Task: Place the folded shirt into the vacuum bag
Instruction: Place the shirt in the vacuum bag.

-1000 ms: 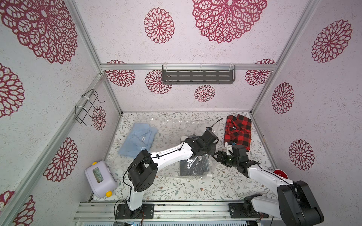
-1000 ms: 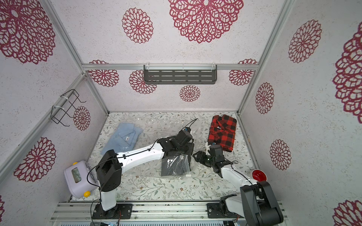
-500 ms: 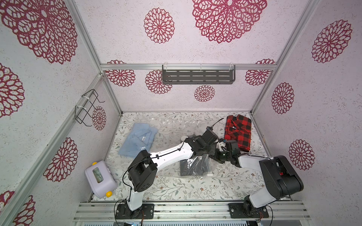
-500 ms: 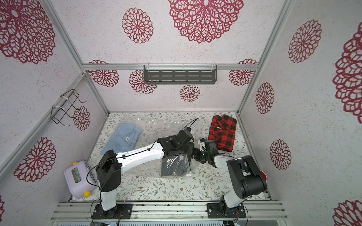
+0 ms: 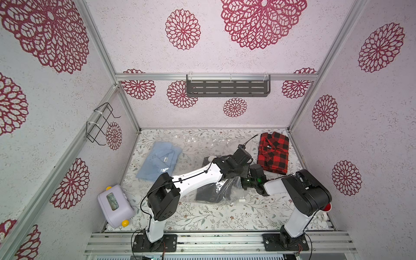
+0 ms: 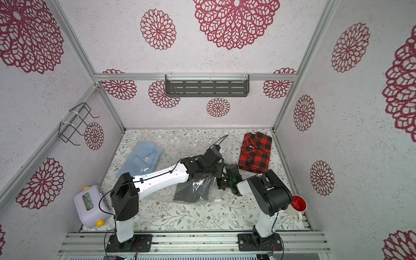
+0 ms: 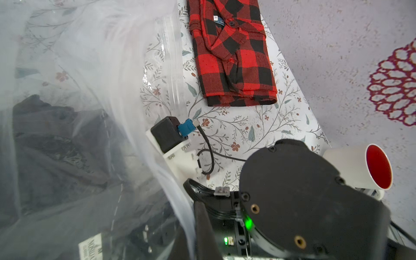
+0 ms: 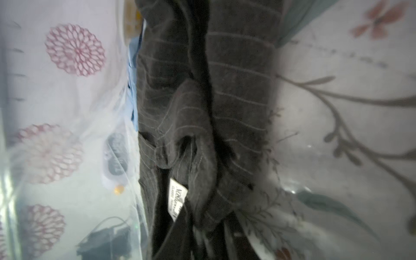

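The clear, crinkly vacuum bag (image 5: 202, 144) (image 6: 191, 144) lies across the middle of the floral table. A dark grey pinstriped folded shirt (image 5: 207, 193) (image 6: 186, 191) lies under its plastic near the mouth. My left gripper (image 5: 235, 176) (image 7: 191, 227) is shut on the bag's film (image 7: 90, 67) and holds the mouth up. The right gripper (image 5: 244, 183) (image 8: 213, 243) reaches into that mouth. Its blurred fingers are closing on the shirt's collar (image 8: 202, 112), beside a white label.
A red plaid shirt (image 5: 273, 153) (image 7: 231, 51) lies folded at the back right. A light blue shirt (image 5: 161, 162) lies at the back left. A lilac box (image 5: 114, 206) stands front left, and a red-lined cup (image 6: 298, 202) front right by the right arm's base.
The right arm has swung in from the front right to the bag's mouth, and its jaws are closing there. The left arm and the lifted bag edge have stayed put.
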`<state>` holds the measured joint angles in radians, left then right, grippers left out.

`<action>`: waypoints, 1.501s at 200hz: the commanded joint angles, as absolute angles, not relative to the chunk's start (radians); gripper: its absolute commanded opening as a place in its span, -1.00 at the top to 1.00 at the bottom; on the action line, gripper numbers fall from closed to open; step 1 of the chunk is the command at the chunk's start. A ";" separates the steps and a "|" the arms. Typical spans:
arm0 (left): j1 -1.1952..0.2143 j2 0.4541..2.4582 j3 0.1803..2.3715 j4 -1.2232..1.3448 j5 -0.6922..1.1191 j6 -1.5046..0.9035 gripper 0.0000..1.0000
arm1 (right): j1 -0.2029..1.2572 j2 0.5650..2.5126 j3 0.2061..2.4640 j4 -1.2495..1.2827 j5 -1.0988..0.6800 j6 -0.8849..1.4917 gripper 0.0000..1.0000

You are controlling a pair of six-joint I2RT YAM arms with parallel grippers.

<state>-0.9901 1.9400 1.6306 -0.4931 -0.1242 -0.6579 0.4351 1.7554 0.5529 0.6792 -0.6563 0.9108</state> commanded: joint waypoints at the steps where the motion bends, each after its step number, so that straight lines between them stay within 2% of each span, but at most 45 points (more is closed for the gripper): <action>1: -1.012 1.916 1.664 -0.462 -0.118 -0.649 1.00 | 0.448 1.783 0.554 0.887 -0.652 1.051 0.79; 29: -1.014 1.913 1.666 -0.456 -0.116 -0.652 1.00 | 0.474 1.840 0.580 0.982 -0.614 1.135 1.00; 93: -1.016 1.898 1.666 -0.453 -0.120 -0.652 1.00 | 0.577 1.926 0.648 1.078 -0.453 1.258 1.00; 166: -1.018 1.864 1.664 -0.450 -0.129 -0.641 1.00 | 0.655 2.052 0.819 1.094 -0.424 1.307 1.00; 245: -1.015 1.785 1.713 -0.596 -0.410 -0.556 1.00 | 0.621 2.028 0.686 1.229 -0.415 1.345 1.00; 300: -1.017 1.802 1.730 -0.560 -0.312 -0.551 1.00 | 0.646 2.099 0.881 1.095 -0.458 1.315 1.00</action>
<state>-1.0107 1.8233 1.7187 -0.6144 -0.3565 -0.5674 0.6224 2.0663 0.7643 1.1393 -0.4305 1.3365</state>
